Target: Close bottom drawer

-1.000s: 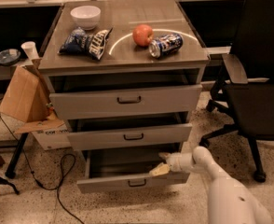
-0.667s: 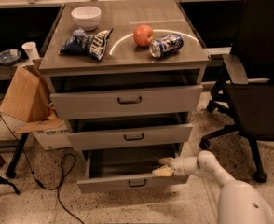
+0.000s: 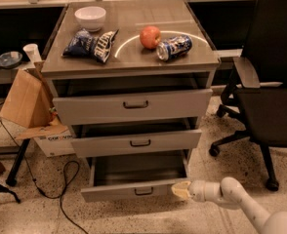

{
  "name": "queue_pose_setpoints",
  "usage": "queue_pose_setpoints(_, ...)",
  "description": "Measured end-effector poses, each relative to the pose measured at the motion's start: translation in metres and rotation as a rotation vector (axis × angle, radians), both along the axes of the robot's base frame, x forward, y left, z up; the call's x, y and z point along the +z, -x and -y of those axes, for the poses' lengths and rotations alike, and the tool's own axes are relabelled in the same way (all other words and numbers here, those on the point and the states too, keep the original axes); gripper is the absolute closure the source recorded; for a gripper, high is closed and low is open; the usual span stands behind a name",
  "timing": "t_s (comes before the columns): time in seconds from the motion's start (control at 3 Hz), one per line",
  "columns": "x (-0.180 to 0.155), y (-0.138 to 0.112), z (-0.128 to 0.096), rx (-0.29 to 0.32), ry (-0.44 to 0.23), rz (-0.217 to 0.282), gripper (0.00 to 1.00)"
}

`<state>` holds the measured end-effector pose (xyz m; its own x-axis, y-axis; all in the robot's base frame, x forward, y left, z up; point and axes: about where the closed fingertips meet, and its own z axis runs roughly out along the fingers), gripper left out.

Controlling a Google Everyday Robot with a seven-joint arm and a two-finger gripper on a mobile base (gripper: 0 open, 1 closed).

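Speckled floor, grey cabinet [image 3: 209, 82] with three drawers, each partly out.

Lowest in the stack, the bottom drawer [image 3: 109, 194] stands out furthest of the three, with its plain grey tray exposed and its small dark bar handle [image 3: 143, 191] at the centre of the low front. The gripper [image 3: 180, 190] sits at the right end of that front, at handle height, with the fingers together in one pale tip that meets the front edge; the white arm [image 3: 241, 204] runs in from the lower right. Above are the middle drawer [image 3: 104, 145] and the taller top drawer [image 3: 94, 108]. The worktop [image 3: 133, 13] carries a white bowl [image 3: 90, 17], a chip bag [image 3: 92, 43], an apple [image 3: 150, 36] and a can [image 3: 174, 47] lying on its side. A black chair [image 3: 270, 82] stands to the cabinet's right, a cardboard box [image 3: 24, 99] to its left.
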<state>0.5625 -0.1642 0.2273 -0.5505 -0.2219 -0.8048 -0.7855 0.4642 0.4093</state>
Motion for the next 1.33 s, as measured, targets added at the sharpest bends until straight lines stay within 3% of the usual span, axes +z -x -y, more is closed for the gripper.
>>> queue_pose_setpoints(0.33,-0.005,0.024,0.012,-0.024,-0.015,-0.008,1.00)
queue_pose_setpoints(0.67,-0.028,0.027,0.007,-0.001,0.000,-0.057,1.00)
queue_pose_setpoints(1.33,-0.062,-0.005,-0.008,0.032,0.027,-0.117,1.00)
